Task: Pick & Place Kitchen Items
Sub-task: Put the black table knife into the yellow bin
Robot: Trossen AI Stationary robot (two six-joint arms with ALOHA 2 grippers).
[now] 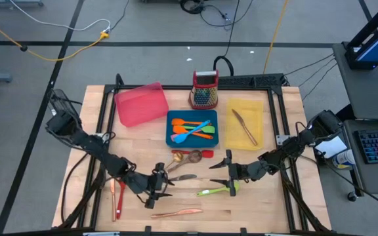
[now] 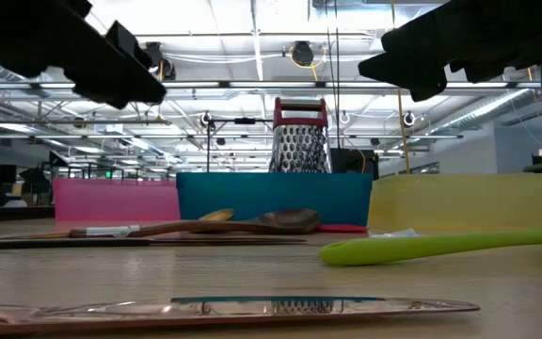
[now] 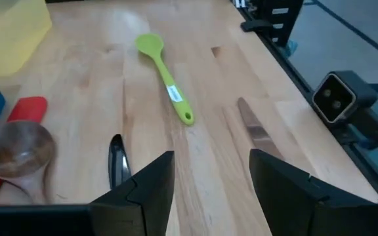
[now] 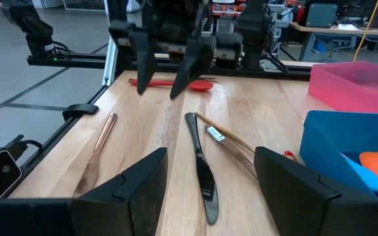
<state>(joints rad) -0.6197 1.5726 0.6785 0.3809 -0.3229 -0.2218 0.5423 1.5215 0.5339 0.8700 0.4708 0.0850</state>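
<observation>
Both grippers hover open and empty over the table's near middle. My left gripper [image 1: 165, 185] [image 3: 212, 190] points toward the table's right edge, and my right gripper [image 1: 217, 174] [image 4: 209, 190] faces it. Between and around them lie a green silicone spoon [image 1: 215, 191] [image 3: 166, 78], a dark steel knife [image 1: 180, 177] [image 4: 202, 167], a copper-toned knife [image 1: 179, 213] [image 2: 224, 309] and wooden spoons [image 1: 186, 157]. A red utensil lies at the near left. The blue tray [image 1: 172, 134] holds orange and blue spatulas [image 1: 194, 129]. The yellow tray [image 1: 258, 108] holds a copper-toned utensil [image 1: 245, 126].
A pink tray [image 1: 141, 103] stands at the far left, next to the blue tray. A steel grater with a red handle [image 1: 205, 90] stands behind the blue tray. A red spatula [image 1: 206, 153] lies in front of the blue tray. A black frame runs along the table's sides.
</observation>
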